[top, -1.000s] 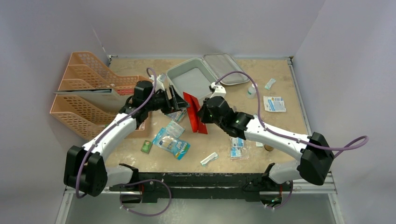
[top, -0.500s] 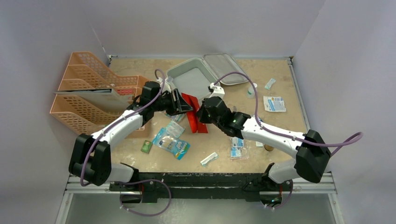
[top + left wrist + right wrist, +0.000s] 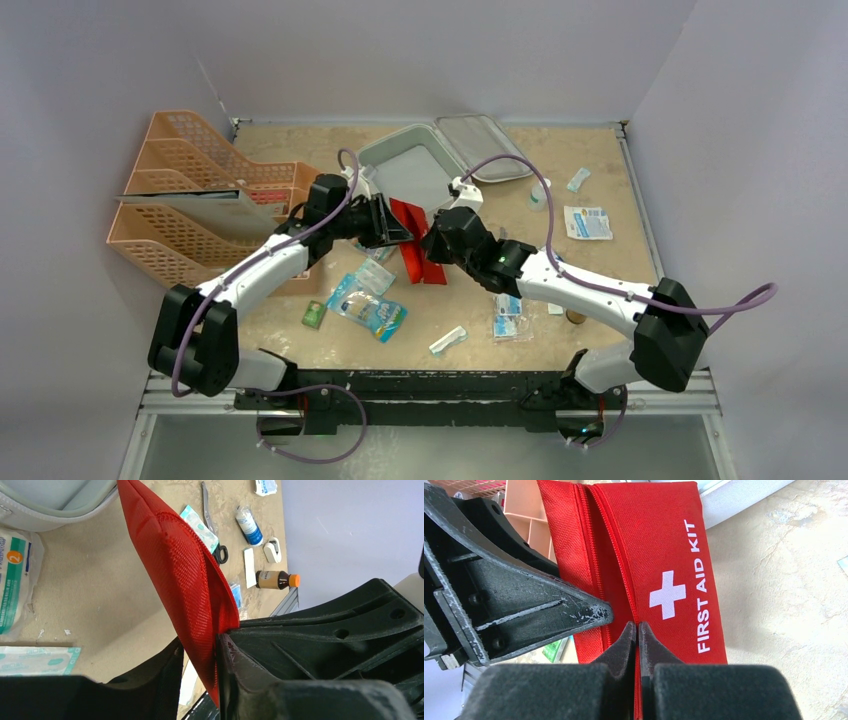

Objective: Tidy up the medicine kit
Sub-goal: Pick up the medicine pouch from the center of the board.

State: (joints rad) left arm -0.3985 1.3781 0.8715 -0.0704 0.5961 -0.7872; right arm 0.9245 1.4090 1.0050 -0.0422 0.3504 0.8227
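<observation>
Right gripper pinched the pouch (image 3: 664, 555) and left gripper was still closing on it. Kit (image 3: 410, 165), upper middle, looked light and soft-walled; grab its rim.

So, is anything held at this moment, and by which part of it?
The red first-aid pouch: the right fingers pinch it on its zip line, and the left fingers are closing on one edge of it.

One medicine kit (image 3: 412, 165), one red pouch (image 3: 412, 245).
</observation>
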